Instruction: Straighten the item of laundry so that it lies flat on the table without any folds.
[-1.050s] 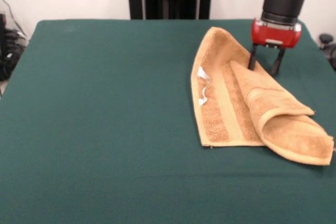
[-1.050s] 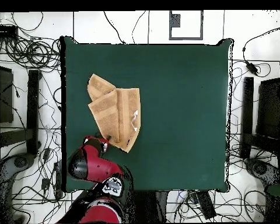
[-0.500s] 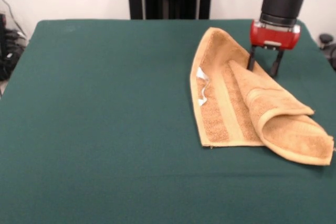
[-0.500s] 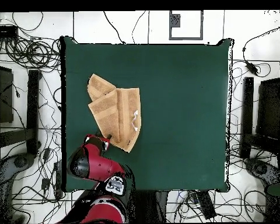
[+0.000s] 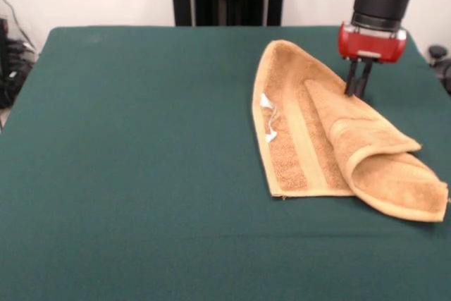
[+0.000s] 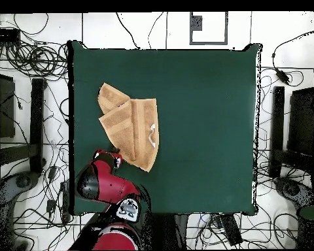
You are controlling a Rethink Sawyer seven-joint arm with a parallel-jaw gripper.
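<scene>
The item of laundry (image 5: 310,132) is a tan terry towel lying crumpled at the right of the dark green table (image 5: 141,139). Its right part is folded over into a thick roll near the table's right edge. A woven band runs along it, and a white tag (image 5: 268,118) shows on its left side. My gripper (image 5: 357,94) stands upright at the towel's far right edge, its fingers pinched together on the cloth there. From overhead, the towel (image 6: 130,131) lies at the table's (image 6: 205,117) left side, with the gripper (image 6: 120,155) at its lower edge.
The towel's folded end lies close to the table's right edge in the front view. Overhead, cables (image 6: 29,59) cover the floor around the table, and black stands (image 6: 36,117) flank both sides.
The fingers, spread apart a second ago, have closed on the towel's far edge. The towel's far corner has shifted slightly to the left and rounded out.
</scene>
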